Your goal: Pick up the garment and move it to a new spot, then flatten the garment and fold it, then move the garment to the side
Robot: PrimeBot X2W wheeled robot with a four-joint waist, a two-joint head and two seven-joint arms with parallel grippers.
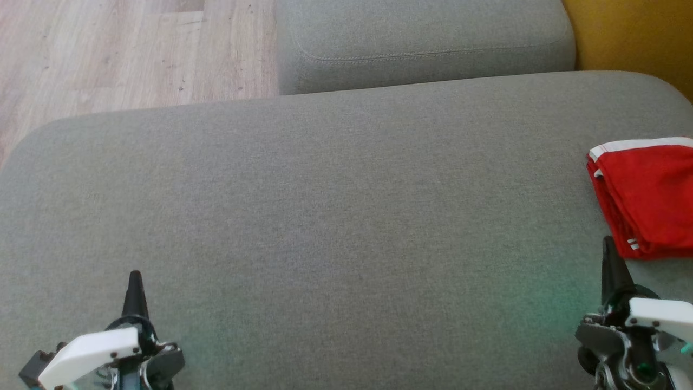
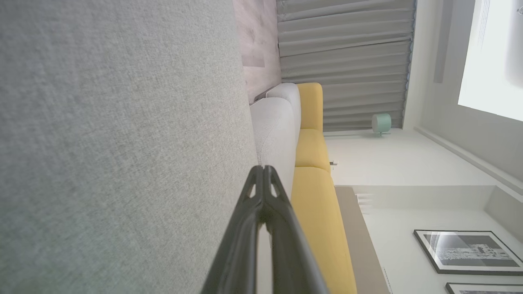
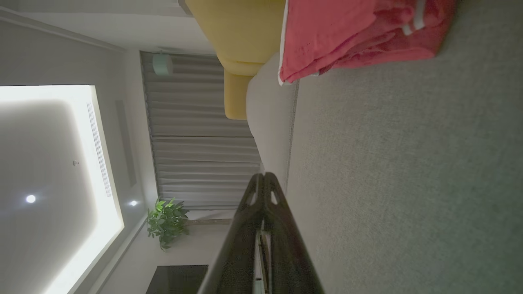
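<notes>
The garment (image 1: 647, 195) is red with white stripes and lies folded at the right edge of the grey cushion (image 1: 335, 216); the picture's border cuts off its right part. In the right wrist view the garment (image 3: 351, 36) lies at the top, well ahead of the fingertips. My right gripper (image 1: 609, 246) is shut and empty, just below and left of the garment's near corner. My left gripper (image 1: 135, 279) is shut and empty at the lower left, over bare cushion. Both wrist views show fingers pressed together, the left gripper (image 2: 263, 168) and the right gripper (image 3: 264, 175).
A second grey cushion (image 1: 422, 43) lies behind the big one. Wooden floor (image 1: 124, 49) shows at the upper left. A yellow sofa part (image 1: 633, 32) stands at the upper right.
</notes>
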